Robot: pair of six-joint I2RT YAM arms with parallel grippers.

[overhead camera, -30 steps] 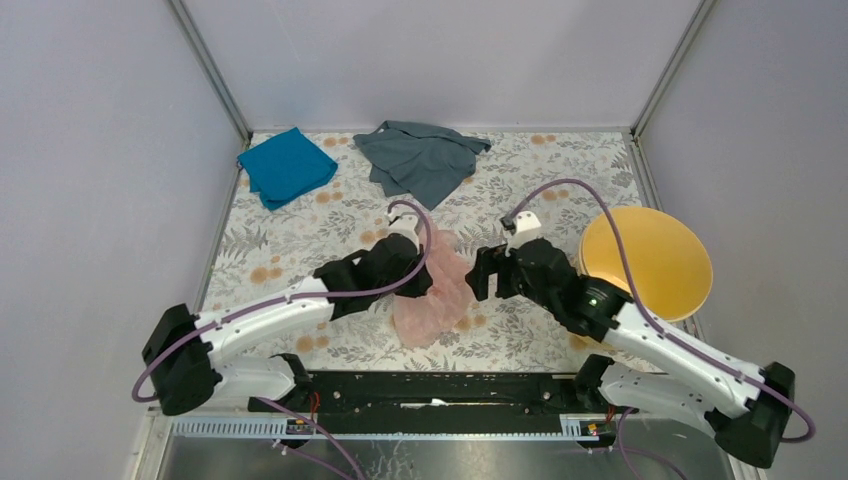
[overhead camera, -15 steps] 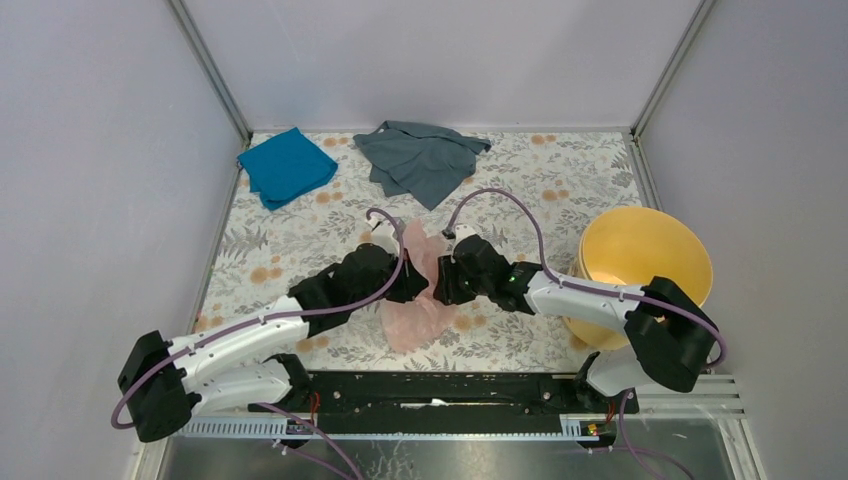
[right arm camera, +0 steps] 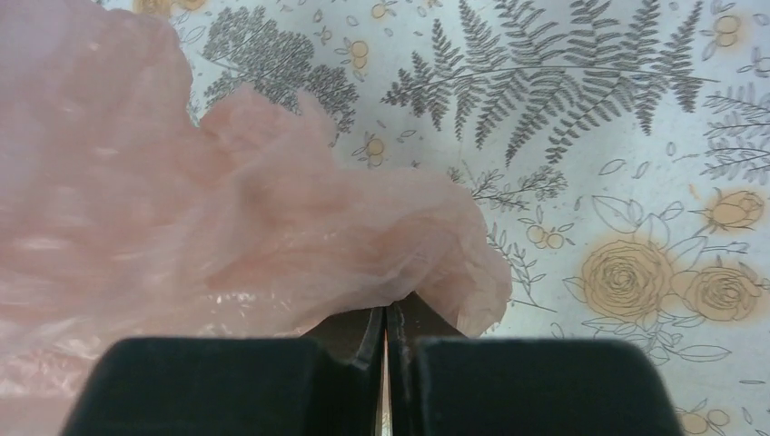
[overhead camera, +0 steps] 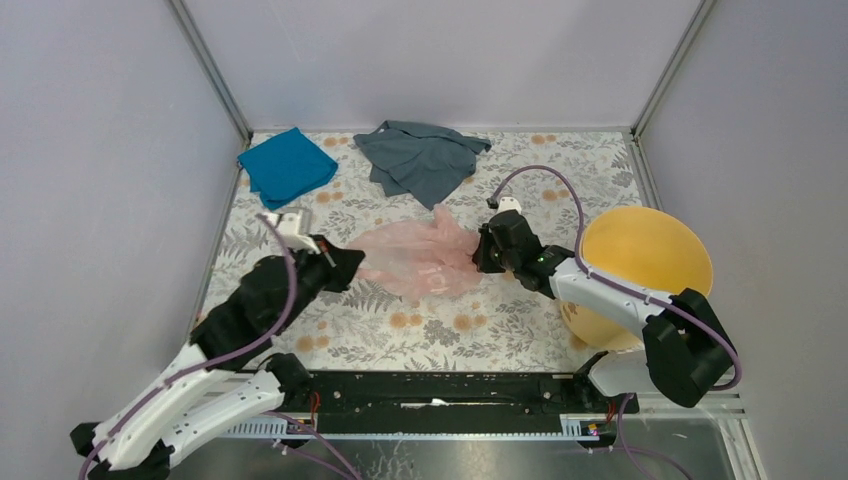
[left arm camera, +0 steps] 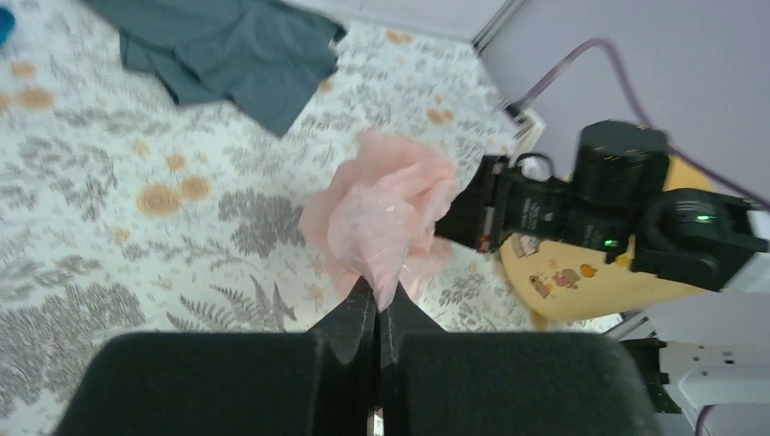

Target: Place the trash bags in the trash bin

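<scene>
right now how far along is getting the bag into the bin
Done: left gripper and right gripper are each shut on an edge of the pink bag. In hand: the bag hangs stretched between them over the table. Left: all of it is outside the yellow bin, so carrying it over and releasing remain.

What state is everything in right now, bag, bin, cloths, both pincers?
Trash bag, spread out, gripped at both ends.
Trash bin, upright, open, bag not inside.
Left pincer, shut on trash bag.
Right pincer, shut on trash bag.
Teal cloth, lying flat.
Grey cloth, crumpled.
</scene>
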